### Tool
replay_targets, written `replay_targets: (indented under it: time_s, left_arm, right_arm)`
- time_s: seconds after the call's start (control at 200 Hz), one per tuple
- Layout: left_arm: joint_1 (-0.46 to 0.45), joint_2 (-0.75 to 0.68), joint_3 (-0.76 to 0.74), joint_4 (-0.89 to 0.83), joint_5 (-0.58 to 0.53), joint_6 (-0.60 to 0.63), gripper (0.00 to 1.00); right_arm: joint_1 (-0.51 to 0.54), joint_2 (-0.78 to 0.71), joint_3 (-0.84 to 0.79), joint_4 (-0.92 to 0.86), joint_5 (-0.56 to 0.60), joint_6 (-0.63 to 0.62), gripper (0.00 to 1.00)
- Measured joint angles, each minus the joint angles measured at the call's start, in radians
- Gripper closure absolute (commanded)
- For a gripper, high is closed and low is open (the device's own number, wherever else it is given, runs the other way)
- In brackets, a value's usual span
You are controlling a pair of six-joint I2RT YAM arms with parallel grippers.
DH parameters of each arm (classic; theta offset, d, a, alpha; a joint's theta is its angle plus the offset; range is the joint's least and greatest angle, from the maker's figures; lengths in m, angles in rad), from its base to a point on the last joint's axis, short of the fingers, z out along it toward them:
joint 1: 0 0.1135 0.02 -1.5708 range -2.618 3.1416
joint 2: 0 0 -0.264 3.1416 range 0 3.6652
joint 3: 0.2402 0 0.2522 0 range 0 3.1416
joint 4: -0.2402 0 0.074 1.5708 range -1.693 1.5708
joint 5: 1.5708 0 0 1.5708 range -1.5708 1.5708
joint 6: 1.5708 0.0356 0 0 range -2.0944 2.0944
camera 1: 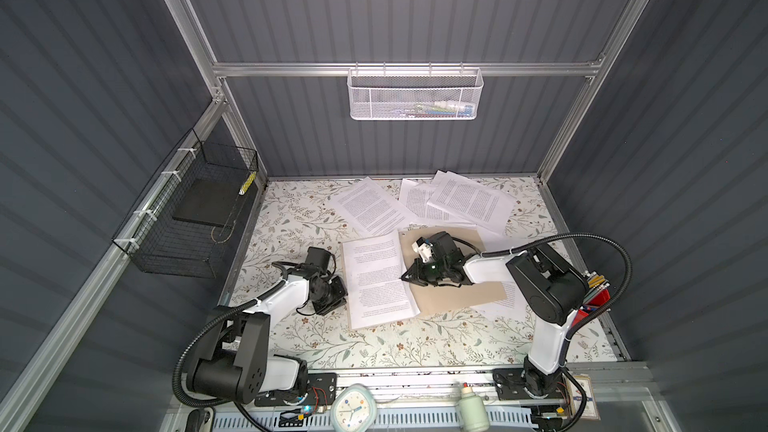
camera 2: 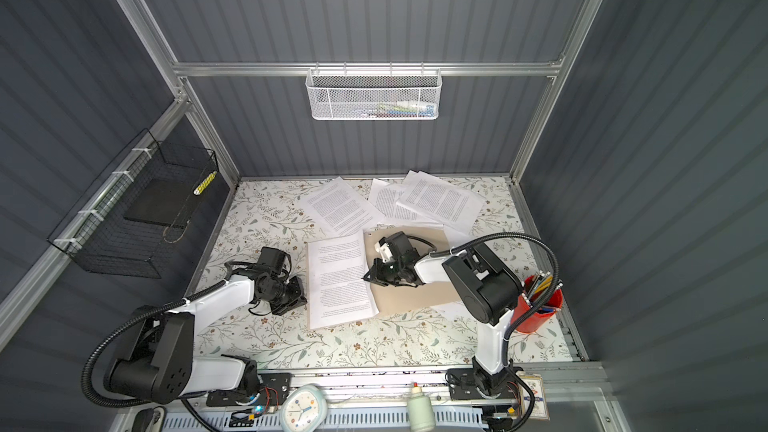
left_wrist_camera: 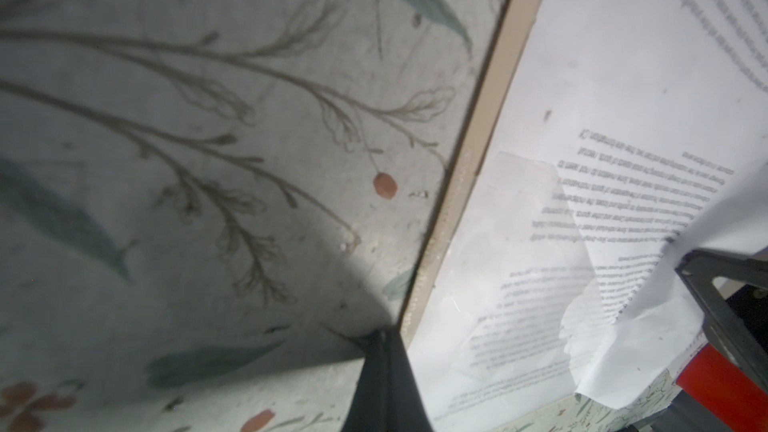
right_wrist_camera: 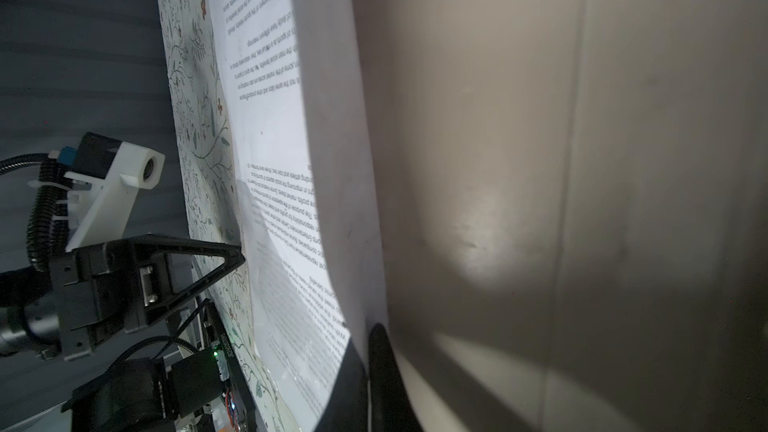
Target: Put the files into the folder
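The tan folder (camera 1: 457,297) (camera 2: 415,297) lies open in the middle of the floral table. One printed file (camera 1: 374,276) (camera 2: 336,276) covers its left half. My right gripper (camera 1: 405,278) (camera 2: 368,277) (right_wrist_camera: 365,342) is shut on that sheet's right edge, which curls up off the folder (right_wrist_camera: 582,160). My left gripper (camera 1: 345,290) (camera 2: 305,297) (left_wrist_camera: 384,334) is shut with nothing in it, its tip touching the folder's left edge (left_wrist_camera: 478,160). More files (camera 1: 368,205) (camera 1: 469,197) lie overlapping at the back. Another sheet (camera 1: 511,301) sticks out from under the folder on the right.
A red pen cup (camera 2: 536,313) stands at the right edge by the right arm. A black wire basket (camera 1: 187,218) holding a black pad hangs on the left wall, and a white mesh basket (camera 1: 415,95) on the back rail. A clock (camera 1: 353,407) and a bottle (camera 1: 471,407) sit in front.
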Motion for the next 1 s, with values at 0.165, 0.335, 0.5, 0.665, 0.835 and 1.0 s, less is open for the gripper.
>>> replay_targets:
  time_s: [0.165, 0.335, 0.5, 0.665, 0.835, 1.0]
  left_arm:
    - [-0.005, -0.005, 0.016, -0.038, -0.037, 0.000, 0.93]
    - [-0.005, -0.062, 0.109, -0.186, -0.113, 0.019, 0.69]
    - [-0.019, -0.123, 0.293, -0.243, -0.134, 0.072, 0.46]
    - [-0.161, -0.037, 0.449, -0.238, -0.145, 0.098, 0.36]
    - [-0.344, 0.209, 0.609, -0.192, -0.145, 0.098, 0.33]
    - [-0.470, 0.482, 0.852, -0.207, -0.174, 0.108, 0.19]
  right_arm:
    - [0.002, -0.038, -0.007, -0.021, 0.007, -0.006, 0.51]
    - [-0.025, -0.166, -0.005, -0.126, 0.063, -0.051, 0.25]
    - [-0.143, -0.297, 0.006, -0.235, 0.103, -0.120, 0.07]
    - [-0.364, -0.320, 0.011, -0.325, 0.127, -0.190, 0.01]
    - [-0.533, -0.308, 0.011, -0.397, 0.168, -0.235, 0.01]
    - [-0.616, -0.273, 0.011, -0.411, 0.174, -0.250, 0.01]
